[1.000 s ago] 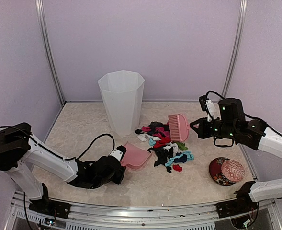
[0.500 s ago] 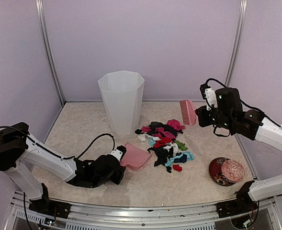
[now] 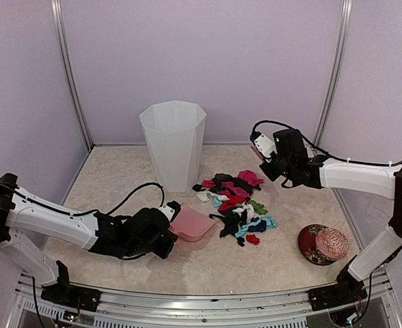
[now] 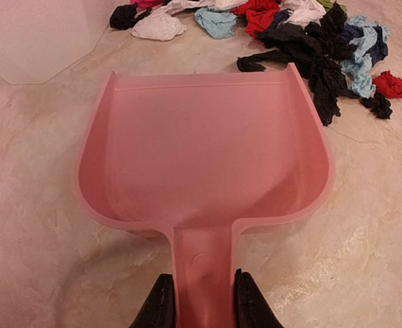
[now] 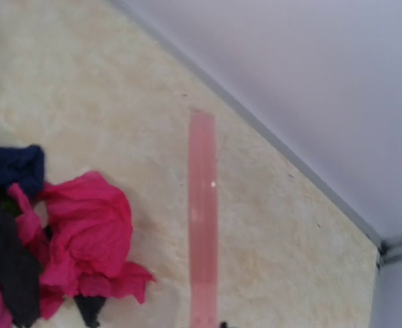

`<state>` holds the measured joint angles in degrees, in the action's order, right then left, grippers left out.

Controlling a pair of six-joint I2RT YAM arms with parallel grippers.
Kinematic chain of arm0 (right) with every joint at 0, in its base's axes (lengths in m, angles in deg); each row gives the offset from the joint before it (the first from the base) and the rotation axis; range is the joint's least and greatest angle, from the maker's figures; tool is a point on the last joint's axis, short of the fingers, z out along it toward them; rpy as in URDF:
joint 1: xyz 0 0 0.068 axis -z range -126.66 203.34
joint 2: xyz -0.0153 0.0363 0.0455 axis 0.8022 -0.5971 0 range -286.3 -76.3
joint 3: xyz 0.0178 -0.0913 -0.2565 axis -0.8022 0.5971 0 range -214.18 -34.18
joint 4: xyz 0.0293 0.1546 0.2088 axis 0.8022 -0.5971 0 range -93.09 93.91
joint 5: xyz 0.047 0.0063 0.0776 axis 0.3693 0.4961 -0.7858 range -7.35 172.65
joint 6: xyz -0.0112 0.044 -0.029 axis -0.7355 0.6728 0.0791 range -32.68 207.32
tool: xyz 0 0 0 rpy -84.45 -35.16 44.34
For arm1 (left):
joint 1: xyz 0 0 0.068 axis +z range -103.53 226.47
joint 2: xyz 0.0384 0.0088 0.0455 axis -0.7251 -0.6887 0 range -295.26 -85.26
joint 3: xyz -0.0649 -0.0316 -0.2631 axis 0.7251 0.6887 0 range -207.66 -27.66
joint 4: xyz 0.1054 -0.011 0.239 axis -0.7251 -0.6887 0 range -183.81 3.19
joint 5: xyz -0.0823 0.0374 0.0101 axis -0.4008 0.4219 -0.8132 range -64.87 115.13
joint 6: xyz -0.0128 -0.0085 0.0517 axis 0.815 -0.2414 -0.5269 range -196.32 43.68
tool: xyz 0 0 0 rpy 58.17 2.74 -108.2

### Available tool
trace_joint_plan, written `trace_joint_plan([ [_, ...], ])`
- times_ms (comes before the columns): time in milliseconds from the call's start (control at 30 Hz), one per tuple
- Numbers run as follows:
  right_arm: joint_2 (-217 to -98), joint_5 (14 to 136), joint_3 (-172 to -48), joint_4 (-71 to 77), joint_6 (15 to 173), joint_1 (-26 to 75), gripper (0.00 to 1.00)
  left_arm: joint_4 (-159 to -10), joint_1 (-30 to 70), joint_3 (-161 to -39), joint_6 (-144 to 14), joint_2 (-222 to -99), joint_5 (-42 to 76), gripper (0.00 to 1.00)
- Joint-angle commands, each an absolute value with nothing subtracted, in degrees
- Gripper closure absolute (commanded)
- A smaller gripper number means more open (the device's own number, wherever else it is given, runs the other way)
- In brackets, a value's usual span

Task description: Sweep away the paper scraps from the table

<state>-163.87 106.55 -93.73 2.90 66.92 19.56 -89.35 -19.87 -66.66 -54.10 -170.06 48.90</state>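
**Dustpan held in place, brush drawn back off the heap**

Wrinkly paper scraps [image 3: 236, 201] in magenta, black, teal and red lie heaped mid-table [image 3: 119, 178], just beyond the flat lip of the smooth pink dustpan [image 3: 190, 223]. The left wrist view shows black bits nearly touching the pan's right corner, and the left gripper [image 4: 202, 307] clamped on its handle. The right wrist view best shows the pink brush [image 5: 202, 219]: a thin edge-on strip beside a magenta scrap. The right gripper [image 3: 267, 162] grips it beyond the heap's far right side
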Motion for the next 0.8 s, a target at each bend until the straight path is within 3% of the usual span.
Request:
trace_joint_plan([
  [0, -168.1, 97.9, -98.8, 3.3, 61.9, 20.2, 1.0, -96.5, -19.9, -70.2, -55.0, -168.8, 46.4, 1.0],
  [367, -173.3, 87.7, -97.3, 1.2, 64.0, 18.6, 1.0, -102.0, -18.5, -76.9, -58.5, -175.5, 43.9, 1.0],
  [767, -168.7, 80.4, -92.1, -4.4, 69.4, 11.9, 1.0, -102.5, -17.9, -79.8, -58.7, -178.2, 43.2, 1.0],
])
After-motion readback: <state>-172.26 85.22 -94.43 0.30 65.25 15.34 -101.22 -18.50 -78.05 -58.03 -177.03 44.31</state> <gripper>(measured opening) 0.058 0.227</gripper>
